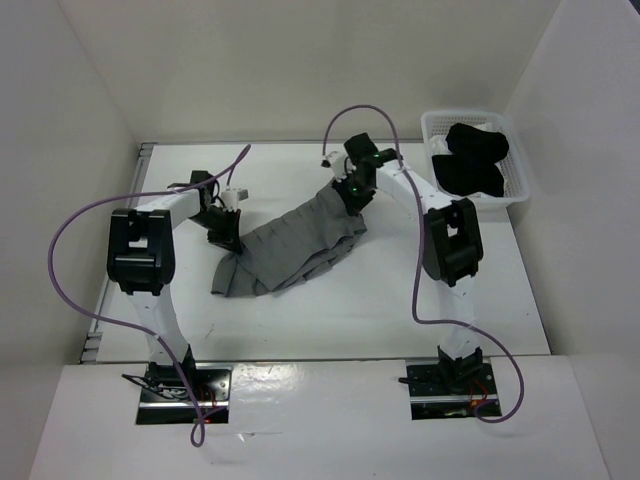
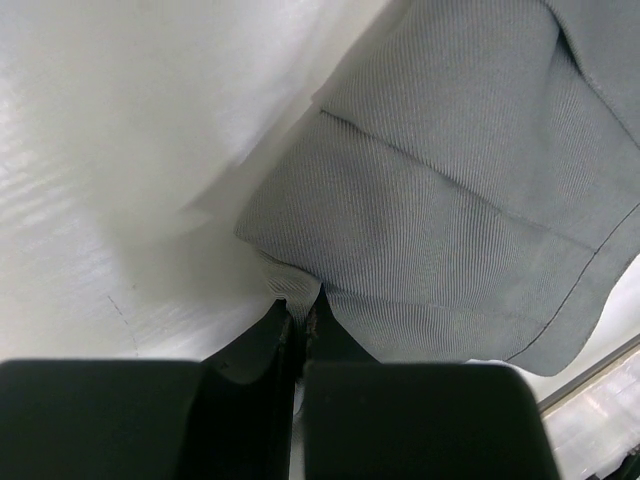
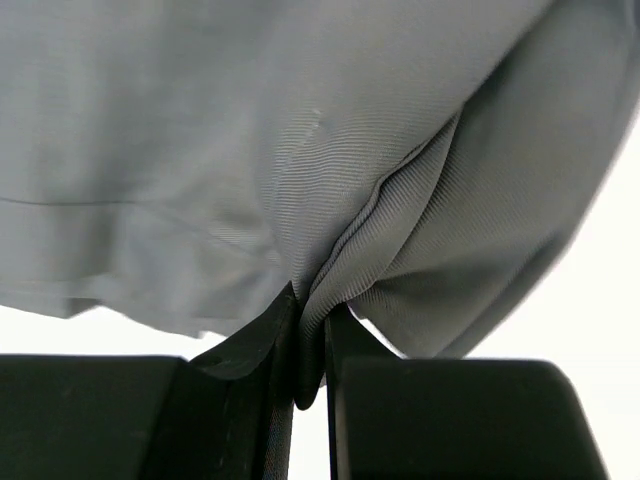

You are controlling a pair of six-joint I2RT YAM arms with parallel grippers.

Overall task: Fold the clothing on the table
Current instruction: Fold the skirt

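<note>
The clothing (image 1: 295, 243), a medium-grey pleated skirt, lies mostly on the white table between my two grippers, its right end slightly lifted. My left gripper (image 1: 222, 232) is shut on the skirt's left corner; in the left wrist view a thin fold of the clothing (image 2: 440, 190) is pinched at the gripper (image 2: 300, 308). My right gripper (image 1: 352, 192) is shut on the skirt's upper right end. The right wrist view shows a thick bunch of the clothing (image 3: 300, 150) clamped in that gripper (image 3: 312, 312), a small loop poking out below the fingertips.
A white slatted basket (image 1: 520, 196) holding a black garment (image 1: 470, 160) stands at the back right corner. White walls enclose the table on three sides. Purple cables loop over both arms.
</note>
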